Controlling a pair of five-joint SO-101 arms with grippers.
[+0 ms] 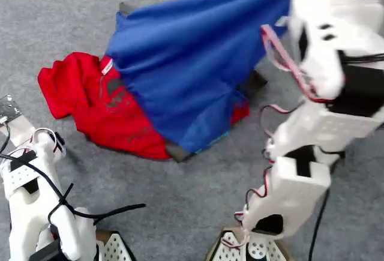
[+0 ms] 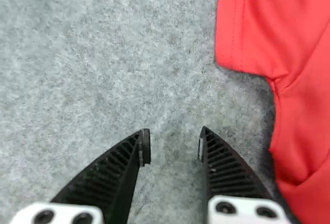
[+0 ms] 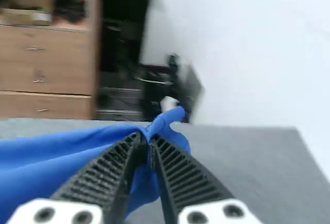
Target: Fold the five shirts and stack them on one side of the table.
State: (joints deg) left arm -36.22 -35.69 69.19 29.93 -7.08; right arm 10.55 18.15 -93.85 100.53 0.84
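Pinching an edge of the blue shirt (image 1: 192,57), the right end effector (image 3: 147,139) has its two fingers squeezed tight on the cloth. It holds that edge up off the grey surface (image 1: 198,207), so the blue shirt hangs like a tent. The low end of the blue shirt lies over the red shirt (image 1: 96,99). The red shirt sits crumpled on the surface and sticks out from under the blue one on the side near the left arm (image 1: 36,207). A bit of dark cloth (image 1: 177,152) peeks out under both shirts at the near edge. The left end effector (image 2: 174,144) is low over the surface, just beside the red shirt. Its fingers are a narrow way apart and hold nothing. Wooden drawers (image 3: 41,69) stand in the room behind.
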